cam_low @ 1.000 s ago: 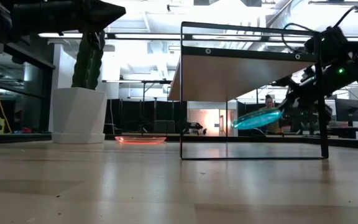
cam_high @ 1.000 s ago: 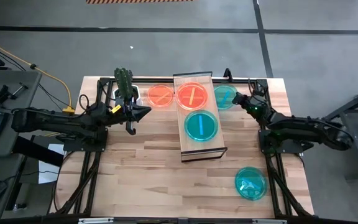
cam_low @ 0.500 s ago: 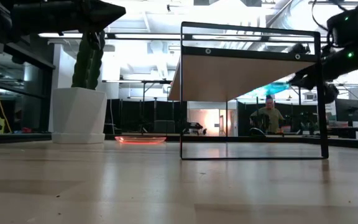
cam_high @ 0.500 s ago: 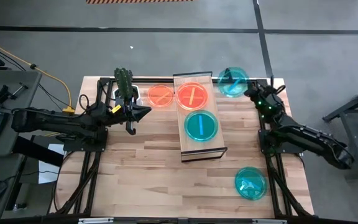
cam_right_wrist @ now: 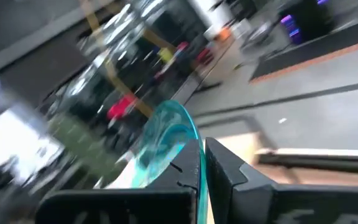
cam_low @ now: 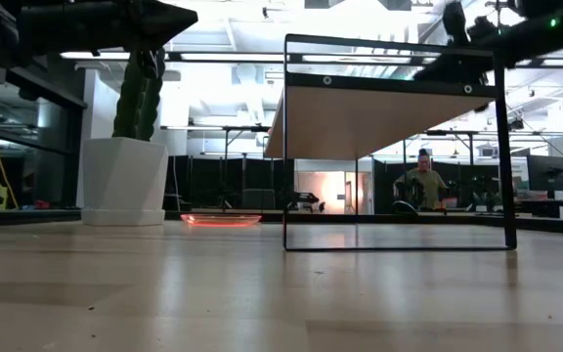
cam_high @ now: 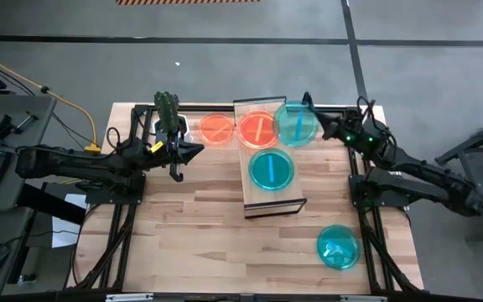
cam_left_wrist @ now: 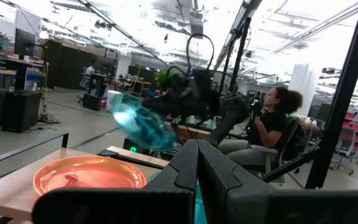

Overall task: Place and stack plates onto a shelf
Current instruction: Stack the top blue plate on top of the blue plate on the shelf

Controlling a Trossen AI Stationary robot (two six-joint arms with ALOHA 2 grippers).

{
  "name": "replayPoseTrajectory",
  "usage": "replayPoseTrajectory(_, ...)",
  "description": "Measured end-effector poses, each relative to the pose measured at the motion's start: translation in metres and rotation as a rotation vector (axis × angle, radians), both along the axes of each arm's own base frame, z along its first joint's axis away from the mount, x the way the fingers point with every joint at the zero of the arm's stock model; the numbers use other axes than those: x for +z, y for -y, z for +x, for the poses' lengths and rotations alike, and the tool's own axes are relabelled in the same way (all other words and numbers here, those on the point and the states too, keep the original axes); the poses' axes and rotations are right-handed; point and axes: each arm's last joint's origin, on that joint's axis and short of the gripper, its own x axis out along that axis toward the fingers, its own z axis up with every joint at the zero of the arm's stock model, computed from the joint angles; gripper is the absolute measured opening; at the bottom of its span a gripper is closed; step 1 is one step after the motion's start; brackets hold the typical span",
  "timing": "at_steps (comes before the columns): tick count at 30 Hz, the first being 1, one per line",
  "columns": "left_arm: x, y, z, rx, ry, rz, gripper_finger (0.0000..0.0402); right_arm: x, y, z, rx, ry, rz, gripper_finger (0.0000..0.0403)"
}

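Five plates were in sight from above. One teal plate (cam_high: 295, 124) was clamped by its rim between the fingers of the right gripper (cam_high: 322, 127), which held it in the air at the far right corner of the shelf (cam_high: 268, 195), its edge overlapping the orange plate (cam_high: 257, 128) that lay on the shelf's far end. In the right wrist view the held teal plate (cam_right_wrist: 161, 144) stood tilted, projecting forward from between the two dark fingers (cam_right_wrist: 229, 168), pinched at its near rim. A second teal plate (cam_high: 271, 169) lay flat on the middle of the shelf top. Another orange plate (cam_high: 217, 130) rested on the table (cam_high: 191, 243) just left of the shelf, and a third teal plate (cam_high: 338, 247) sat on the table near the right front corner, well apart from the rest. The left gripper (cam_high: 189, 154) hung over the table left of the shelf, beside the cactus (cam_high: 168, 113), its fingers pressed together with nothing between them.
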Motion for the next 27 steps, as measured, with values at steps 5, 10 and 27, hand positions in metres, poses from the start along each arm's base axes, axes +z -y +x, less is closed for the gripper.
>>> replayPoseTrajectory(5, 0.0, 0.0, 0.0, 0.0, 0.0, 0.0, 0.0, 0.012, -0.02, 0.02, 0.175, -0.057, -0.007, 0.0)
replayPoseTrajectory(10, 0.0, 0.0, 0.0, 0.0, 0.0, 0.0, 0.0, 0.012, -0.039, 0.04, 0.266, -0.116, -0.013, 0.0)
replayPoseTrajectory(27, 0.0, 0.0, 0.0, 0.0, 0.001, -0.001, 0.0, -0.002, -0.056, 0.063, 0.314, -0.208, 0.02, 0.0)
